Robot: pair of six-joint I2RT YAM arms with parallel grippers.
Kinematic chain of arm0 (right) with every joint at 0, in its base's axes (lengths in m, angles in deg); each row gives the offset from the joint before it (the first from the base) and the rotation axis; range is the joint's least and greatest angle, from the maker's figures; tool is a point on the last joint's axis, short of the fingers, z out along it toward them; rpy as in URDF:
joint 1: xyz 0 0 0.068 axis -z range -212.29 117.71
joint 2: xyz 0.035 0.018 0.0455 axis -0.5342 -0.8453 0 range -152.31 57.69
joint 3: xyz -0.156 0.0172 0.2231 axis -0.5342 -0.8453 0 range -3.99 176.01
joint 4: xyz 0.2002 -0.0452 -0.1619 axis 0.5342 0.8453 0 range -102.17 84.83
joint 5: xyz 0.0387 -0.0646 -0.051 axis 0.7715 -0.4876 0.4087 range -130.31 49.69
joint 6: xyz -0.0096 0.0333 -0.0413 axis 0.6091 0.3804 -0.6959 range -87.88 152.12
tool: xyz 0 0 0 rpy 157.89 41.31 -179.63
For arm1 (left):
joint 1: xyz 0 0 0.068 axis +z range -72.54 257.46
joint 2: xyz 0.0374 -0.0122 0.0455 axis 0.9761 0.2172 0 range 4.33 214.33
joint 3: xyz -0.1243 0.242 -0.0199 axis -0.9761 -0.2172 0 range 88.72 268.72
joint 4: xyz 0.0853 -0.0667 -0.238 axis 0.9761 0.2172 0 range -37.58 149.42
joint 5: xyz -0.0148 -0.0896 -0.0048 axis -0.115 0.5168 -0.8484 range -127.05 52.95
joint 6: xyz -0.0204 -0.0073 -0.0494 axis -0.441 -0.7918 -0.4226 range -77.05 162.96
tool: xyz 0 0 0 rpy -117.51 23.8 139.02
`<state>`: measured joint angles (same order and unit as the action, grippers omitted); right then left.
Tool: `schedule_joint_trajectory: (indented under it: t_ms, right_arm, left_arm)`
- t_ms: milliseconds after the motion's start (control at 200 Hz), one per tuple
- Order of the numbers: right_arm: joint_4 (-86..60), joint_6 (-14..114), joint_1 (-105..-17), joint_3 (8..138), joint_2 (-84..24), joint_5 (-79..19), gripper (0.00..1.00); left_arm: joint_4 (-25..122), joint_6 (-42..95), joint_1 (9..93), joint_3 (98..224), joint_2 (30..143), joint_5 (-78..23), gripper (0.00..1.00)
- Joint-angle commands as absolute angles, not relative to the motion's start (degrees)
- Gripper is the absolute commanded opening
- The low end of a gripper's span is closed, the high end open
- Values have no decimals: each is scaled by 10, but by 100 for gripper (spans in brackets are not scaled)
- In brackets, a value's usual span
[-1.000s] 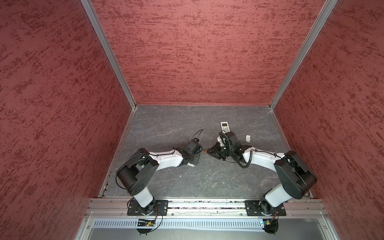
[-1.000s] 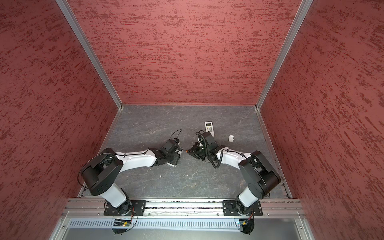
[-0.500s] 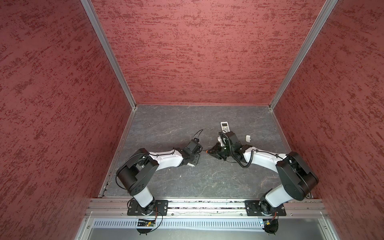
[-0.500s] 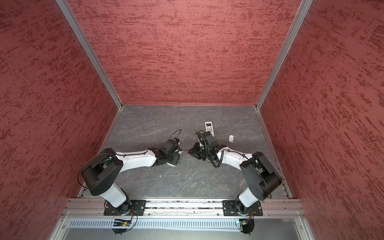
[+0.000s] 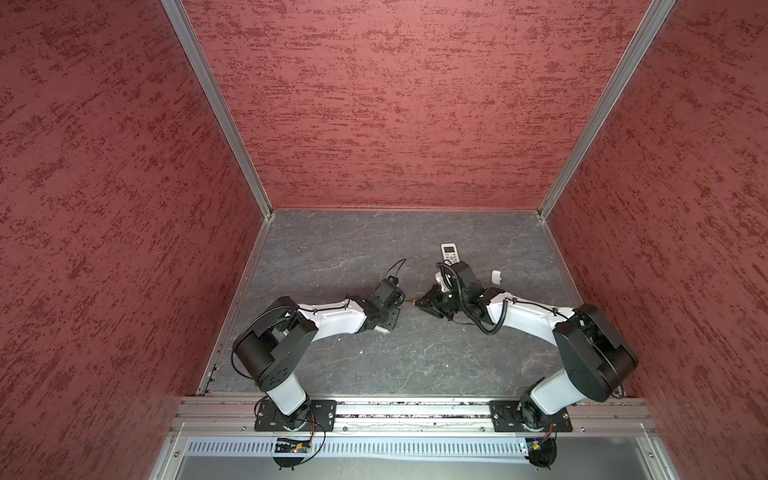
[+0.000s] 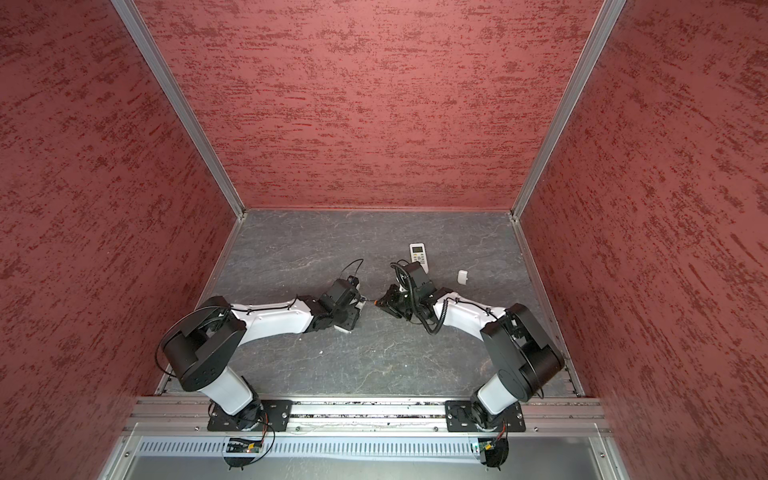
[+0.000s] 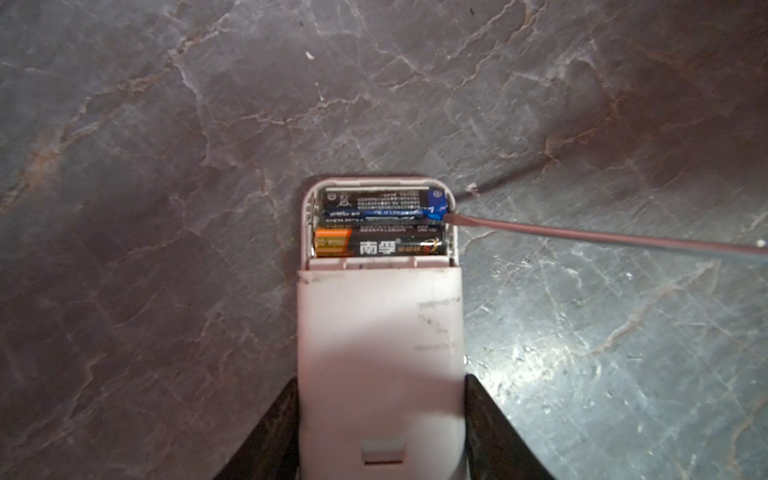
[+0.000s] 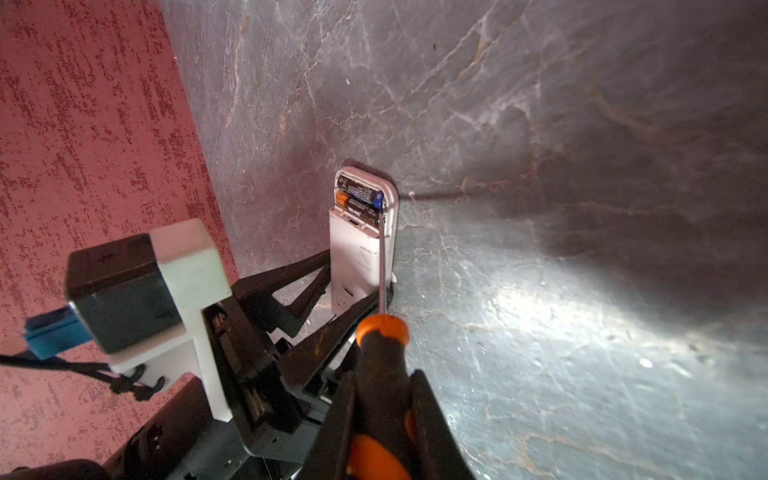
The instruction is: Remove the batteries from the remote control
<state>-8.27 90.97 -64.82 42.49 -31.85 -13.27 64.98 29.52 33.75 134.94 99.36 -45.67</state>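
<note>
While left fingers [image 7: 266, 432] clamp the white remote [image 7: 380, 353], right fingers [image 8: 432, 415] grip a screwdriver [image 8: 380, 365], tip against the blue battery [image 7: 382, 205].

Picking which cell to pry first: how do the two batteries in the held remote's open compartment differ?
The blue-ended battery lies against the end wall of the remote; the orange-ended battery lies next to the closed part of the back. The screwdriver tip meets the blue-ended battery at its end; the orange-ended battery is untouched. Both are seated, side by side across the remote, and look alike in size.
</note>
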Motion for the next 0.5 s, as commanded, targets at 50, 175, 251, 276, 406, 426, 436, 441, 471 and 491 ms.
schedule_joint_trajectory:
  t_ms: [50,175,251,276,406,426,436,441,471,491]
  right_arm:
    - [-52,893,-648,455,-326,-159,0]
    - [-53,893,-647,458,-332,-154,0]
    - [-55,894,-648,456,-330,-152,0]
    - [-56,895,-647,456,-330,-152,0]
    - [-55,896,-647,455,-317,-154,0]
    - [-54,895,-647,456,-315,-156,0]
    - [-54,895,-647,456,-314,-155,0]
    - [-54,895,-647,456,-314,-155,0]
    - [-53,895,-647,457,-311,-158,0]
    - [-51,894,-648,458,-310,-158,0]
  left_arm:
    - [714,293,334,1336,1019,-411,49]
    - [715,293,334,1336,1021,-411,49]
    - [716,293,334,1339,1024,-410,49]
    - [716,293,334,1338,1025,-410,49]
    - [715,293,334,1338,1024,-410,49]
    - [715,293,334,1338,1023,-410,49]
    - [715,293,333,1338,1023,-410,49]
    - [714,293,334,1338,1023,-410,49]
    - [715,293,334,1337,1023,-410,49]
    - [714,294,334,1338,1023,-410,49]
